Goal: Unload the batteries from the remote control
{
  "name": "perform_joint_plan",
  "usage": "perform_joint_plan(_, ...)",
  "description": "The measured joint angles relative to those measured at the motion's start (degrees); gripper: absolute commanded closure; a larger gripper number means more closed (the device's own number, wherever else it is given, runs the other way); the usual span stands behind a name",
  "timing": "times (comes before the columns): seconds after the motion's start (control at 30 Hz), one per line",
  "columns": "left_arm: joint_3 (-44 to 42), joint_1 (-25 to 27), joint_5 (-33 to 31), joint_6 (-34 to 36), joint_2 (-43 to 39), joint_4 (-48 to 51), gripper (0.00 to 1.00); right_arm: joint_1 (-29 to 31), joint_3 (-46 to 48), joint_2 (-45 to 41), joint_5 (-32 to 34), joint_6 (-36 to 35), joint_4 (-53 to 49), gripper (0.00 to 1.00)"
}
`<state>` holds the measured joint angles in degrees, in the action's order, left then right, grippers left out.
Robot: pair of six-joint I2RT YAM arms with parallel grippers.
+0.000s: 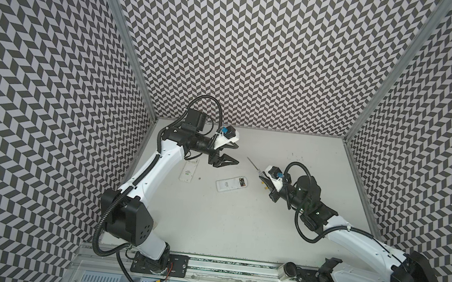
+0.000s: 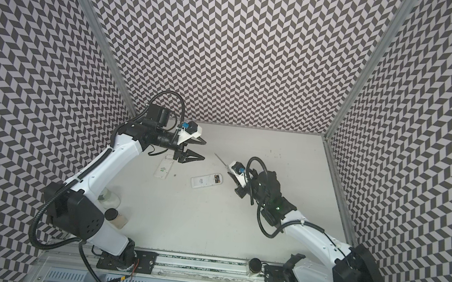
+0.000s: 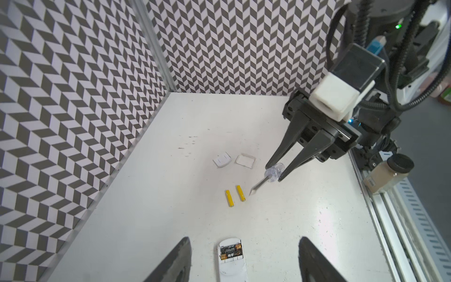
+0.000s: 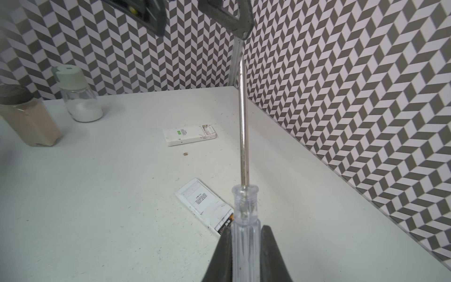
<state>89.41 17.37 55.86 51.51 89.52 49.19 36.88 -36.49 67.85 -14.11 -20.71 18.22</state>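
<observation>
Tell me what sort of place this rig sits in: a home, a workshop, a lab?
Most likely a lab robot test cell: chevron-patterned panels wall in three sides of a white tabletop, and the left arm and right arm are mounted on an aluminium rail along the open front edge.

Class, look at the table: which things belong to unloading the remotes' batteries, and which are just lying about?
Job: open remote with black batteries inside; second remote, opened; two yellow batteries, already out; two loose covers; screwdriver held in the right claw.
Lying about: white-capped jar; dark-capped jar; jar by the front rail.
</observation>
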Motion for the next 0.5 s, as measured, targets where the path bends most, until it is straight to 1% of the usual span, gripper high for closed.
perform_joint_plan(0.1, 0.8, 1.2, -0.9, 4.9, 0.1, 2.1, 0.34, 0.1, -1.5, 1.8, -3.3, 0.2, 0.0, 1.0)
perform_joint_plan(0.23, 1.4, 2.9, -3.6, 9.2, 1.0, 4.9, 0.37, 0.1, -3.1, 4.6, -6.5, 0.6, -1.2, 1.0)
perform_joint_plan(0.27, 1.5, 3.2, -3.9, 9.9, 1.4, 5.4, 0.39, 0.1, -3.8, 5.4, -7.1, 0.6, -1.8, 1.0)
perform_joint_plan(0.4, 1.5, 4.1, -5.1, 11.9, 1.9, 6.5, 0.55, 0.1, -4.5, 6.6, -8.7, 0.6, -2.2, 1.0)
perform_joint_plan(0.5, 1.5, 4.7, -5.9, 12.2, 2.1, 6.8, 0.61, 0.1, -4.6, 6.8, -9.7, 0.6, -2.6, 1.0)
